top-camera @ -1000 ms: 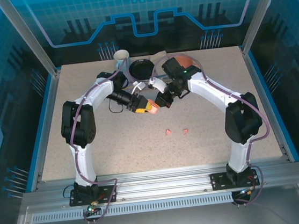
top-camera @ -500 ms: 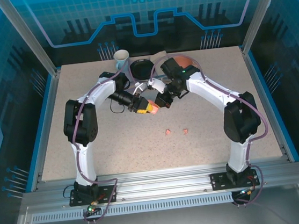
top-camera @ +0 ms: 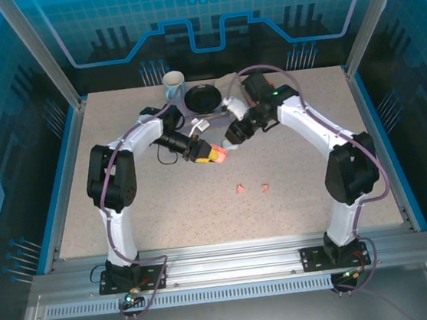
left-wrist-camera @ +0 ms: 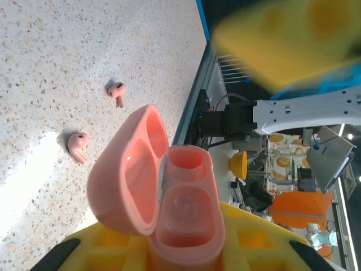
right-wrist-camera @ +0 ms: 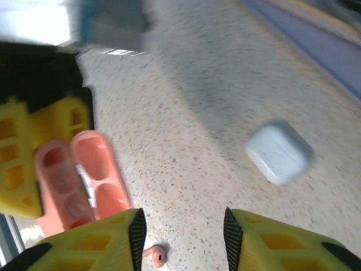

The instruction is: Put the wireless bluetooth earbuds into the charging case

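Observation:
An open salmon-pink charging case (left-wrist-camera: 186, 209) sits between my left gripper's (left-wrist-camera: 180, 251) yellow fingers (left-wrist-camera: 254, 245), which are shut on its body. Its lid (left-wrist-camera: 127, 169) is swung back and both wells are empty. From above, the case (top-camera: 215, 156) hangs just over the table's middle. Two pink earbuds (top-camera: 240, 188) (top-camera: 264, 188) lie on the table nearer the arms' bases; the left wrist view shows them as one earbud (left-wrist-camera: 117, 90) and another earbud (left-wrist-camera: 77, 144). My right gripper (top-camera: 230, 137) (right-wrist-camera: 180, 240) is open beside the case (right-wrist-camera: 79, 180), above a white case.
A shut white charging case (right-wrist-camera: 279, 152) (top-camera: 200, 123) lies on the speckled table below my right gripper. A white mug (top-camera: 174, 83) and a black bowl (top-camera: 202, 98) stand at the back edge. The table's near half holds just the two earbuds.
My right gripper has opened and moved slightly away from the pink case. The left gripper still holds the case in about the same place.

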Robot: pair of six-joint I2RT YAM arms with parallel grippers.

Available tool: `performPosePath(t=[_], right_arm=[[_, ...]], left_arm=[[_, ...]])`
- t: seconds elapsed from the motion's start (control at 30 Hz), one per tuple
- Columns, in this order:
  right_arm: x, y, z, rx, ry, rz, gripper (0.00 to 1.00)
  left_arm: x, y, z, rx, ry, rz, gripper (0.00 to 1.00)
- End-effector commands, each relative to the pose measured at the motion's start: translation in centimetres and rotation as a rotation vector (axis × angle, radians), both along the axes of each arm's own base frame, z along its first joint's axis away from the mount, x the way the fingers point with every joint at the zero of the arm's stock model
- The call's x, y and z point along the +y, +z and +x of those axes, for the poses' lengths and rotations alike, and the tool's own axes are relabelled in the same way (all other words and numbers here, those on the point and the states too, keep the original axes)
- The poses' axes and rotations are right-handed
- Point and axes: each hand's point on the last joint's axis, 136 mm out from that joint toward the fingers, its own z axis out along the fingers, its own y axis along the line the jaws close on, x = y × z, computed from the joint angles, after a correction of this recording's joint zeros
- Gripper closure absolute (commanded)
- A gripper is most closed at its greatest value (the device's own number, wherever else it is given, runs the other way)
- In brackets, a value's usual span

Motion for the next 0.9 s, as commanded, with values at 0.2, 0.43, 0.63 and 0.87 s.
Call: performPosePath(t=[0.2, 0.43, 0.63, 0.87], right_arm=[[-8.1, 4.5, 1.2, 0.038, -0.550, 0.133, 0.49], [-9.1, 3.3, -1.3, 0.086, -0.703, 0.193, 0.43], [-9.4, 2.1, -3.3, 0.087, -0.757, 0.119, 0.39], [-8.5, 0.5, -5.4, 0.082, -0.768, 0.052, 0.39]], left_arm=[[-1.2, 4.9, 3.1, -0.546, 0.213, 0.053, 1.00], [-1.4, 6.3, 4.2, -0.967, 0.440, 0.062, 1.00], [-1.8, 7.3, 2.5, -1.253, 0.531, -0.032, 1.00], [-1.8, 8.1, -0.1, -1.354, 0.635, -0.132, 1.00]])
